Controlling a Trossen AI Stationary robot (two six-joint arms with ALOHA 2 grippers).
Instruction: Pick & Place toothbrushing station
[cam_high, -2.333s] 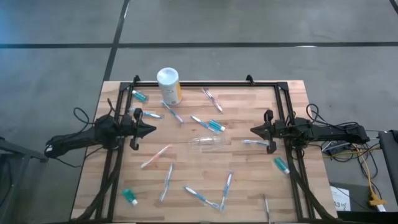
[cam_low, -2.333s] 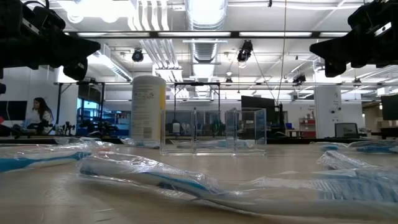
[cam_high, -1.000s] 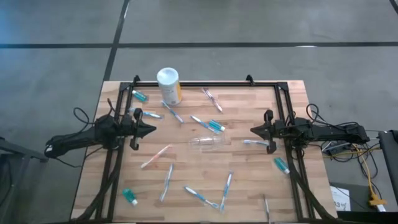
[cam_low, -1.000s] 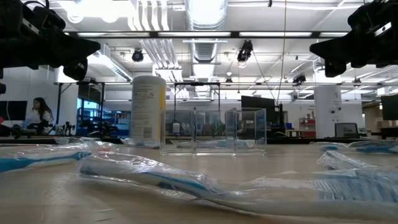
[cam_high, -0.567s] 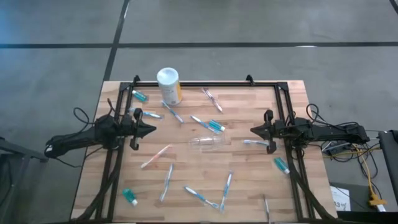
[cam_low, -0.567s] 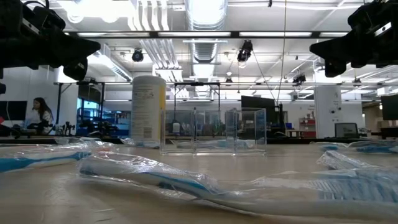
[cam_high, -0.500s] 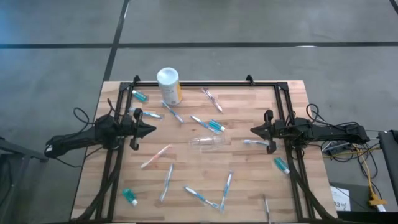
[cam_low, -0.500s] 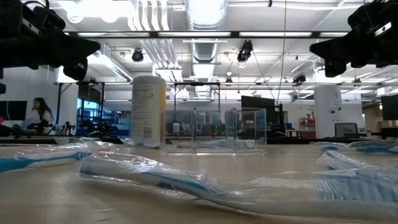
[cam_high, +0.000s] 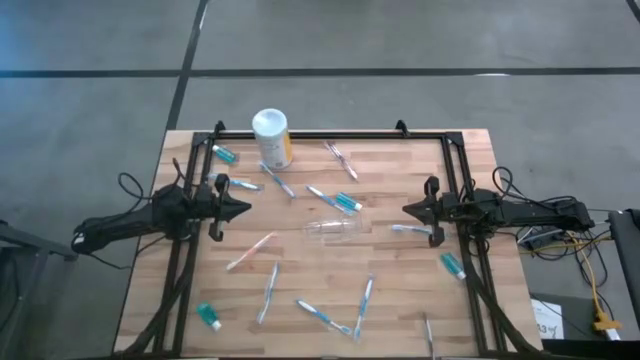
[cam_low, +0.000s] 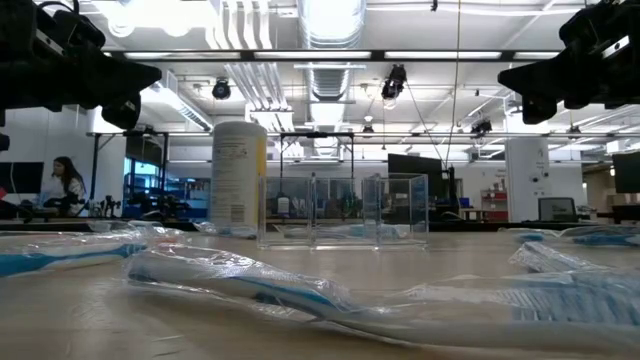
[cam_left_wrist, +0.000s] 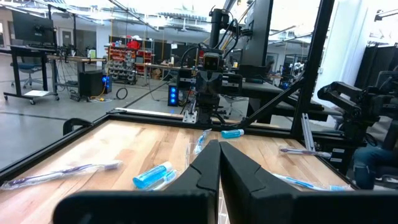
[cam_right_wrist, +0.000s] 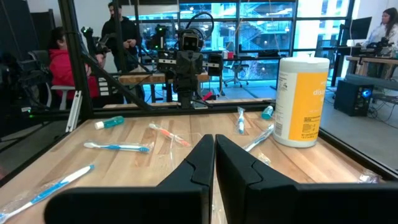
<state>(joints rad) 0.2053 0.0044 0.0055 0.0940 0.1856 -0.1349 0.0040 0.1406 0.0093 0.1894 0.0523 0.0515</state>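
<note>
High view: the clear plastic holder (cam_high: 330, 231) is standing upright near the middle of the wooden table (cam_high: 400, 310), between the two arms and touched by neither. The left gripper (cam_high: 244, 210) is hovering at the table's left side with its tip aimed toward the centre, and the right gripper (cam_high: 408, 209) is hovering at the right side, facing it. In both wrist views each arm's own fingers are pressing together with no gap, holding nothing. A white canister (cam_high: 272, 138) with a yellow label is standing upright near the far edge, left of centre. Wrapped toothbrushes (cam_high: 268, 291) are lying scattered over the boards, along with small teal tubes (cam_high: 209, 317). In the low view the holder (cam_low: 340, 211) is showing as see-through walls just beside the canister (cam_low: 239, 178), with a wrapped toothbrush (cam_low: 240, 280) lying close to the camera. A person (cam_low: 66, 183) is sitting in the room beyond the table.
</note>
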